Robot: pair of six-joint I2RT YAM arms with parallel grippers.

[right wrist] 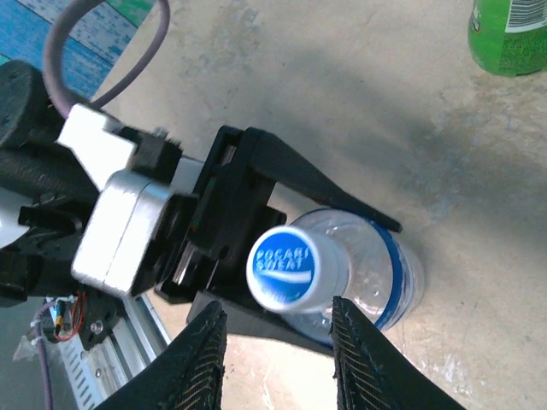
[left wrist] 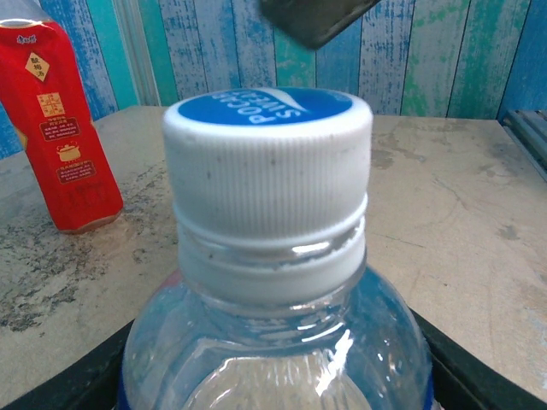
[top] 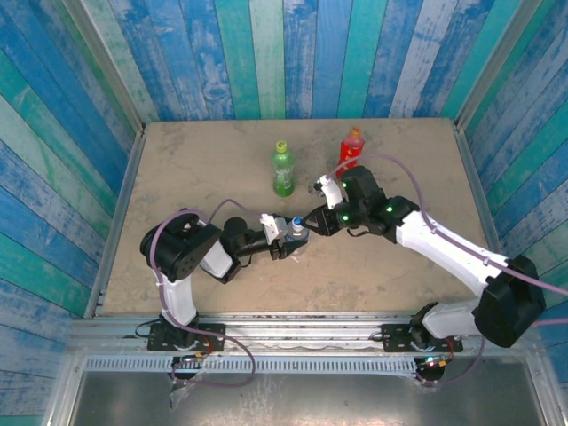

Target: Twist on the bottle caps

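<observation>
The short clear bottle [top: 290,229] with a blue label stands near the table's middle, and my left gripper [top: 284,240] is shut on its body from the left. Its blue-topped white cap [right wrist: 286,266] sits on the neck, seen close up in the left wrist view as the cap [left wrist: 267,154]. My right gripper [right wrist: 278,314] hangs open just over that cap, both fingers still above it, touching nothing. The green bottle [top: 282,170] with a yellow-green cap [top: 281,145] and the red bottle [top: 351,147] with an orange cap [top: 355,132] stand upright behind.
The red bottle [left wrist: 60,128] stands a short way beyond the clear one, to its left in the left wrist view. The green bottle's base [right wrist: 508,34] is at the right wrist view's top right. Blue plank walls [top: 284,53] close in the tan table [top: 195,160].
</observation>
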